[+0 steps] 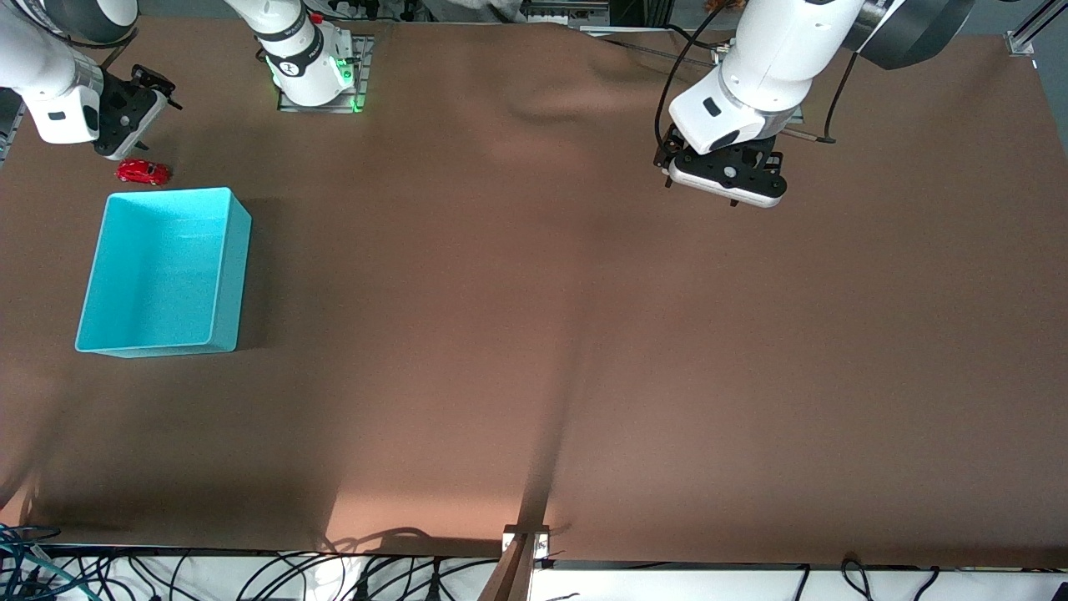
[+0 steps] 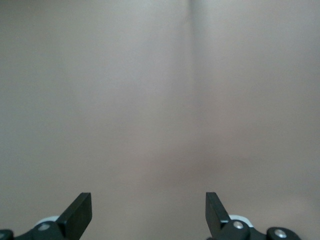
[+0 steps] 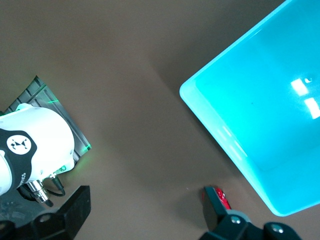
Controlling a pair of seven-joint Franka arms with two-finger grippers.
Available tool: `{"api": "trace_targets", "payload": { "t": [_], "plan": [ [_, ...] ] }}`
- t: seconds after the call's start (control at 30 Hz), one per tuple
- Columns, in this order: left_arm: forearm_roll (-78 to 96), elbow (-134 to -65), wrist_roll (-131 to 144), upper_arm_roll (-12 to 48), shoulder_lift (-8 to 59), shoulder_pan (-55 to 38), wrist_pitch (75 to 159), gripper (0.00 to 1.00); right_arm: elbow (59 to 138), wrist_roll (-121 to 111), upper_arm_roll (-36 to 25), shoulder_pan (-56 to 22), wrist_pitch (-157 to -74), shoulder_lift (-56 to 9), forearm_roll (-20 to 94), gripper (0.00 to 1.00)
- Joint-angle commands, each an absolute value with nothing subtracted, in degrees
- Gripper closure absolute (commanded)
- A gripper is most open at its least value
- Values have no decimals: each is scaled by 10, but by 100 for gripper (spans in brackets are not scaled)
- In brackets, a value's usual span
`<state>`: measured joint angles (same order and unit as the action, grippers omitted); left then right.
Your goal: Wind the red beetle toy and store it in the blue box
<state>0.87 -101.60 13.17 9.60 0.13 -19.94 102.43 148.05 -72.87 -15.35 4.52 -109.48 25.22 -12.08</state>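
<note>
The toy (image 1: 143,172) is seen on the table (image 1: 534,334) at the right arm's end, just beside the box (image 1: 167,271) and farther from the front camera than it. The right gripper (image 1: 125,133) is positioned above the toy with its fingers (image 3: 75,210) spread and nothing held. The left gripper (image 1: 726,179) is held over bare table near its base, fingers (image 2: 77,212) spread and empty.
</note>
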Motion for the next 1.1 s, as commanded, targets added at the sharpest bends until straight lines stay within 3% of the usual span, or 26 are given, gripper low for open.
{"api": "trace_targets", "payload": {
  "t": [0.0, 0.6, 1.07],
  "plan": [
    [12, -1024, 135, 95, -11, -195, 1024, 0, 1521, -808, -179, 47, -1140, 267, -147, 0],
    [17, -1019, 129, 91, -7, -163, 1012, 0, 1583, -878, -295, 47, -1223, 270, -213, 0],
    [20, -999, 127, 91, 31, -163, 1017, 0, 1583, -893, -320, 47, -1224, 269, -235, 0]
  ]
}}
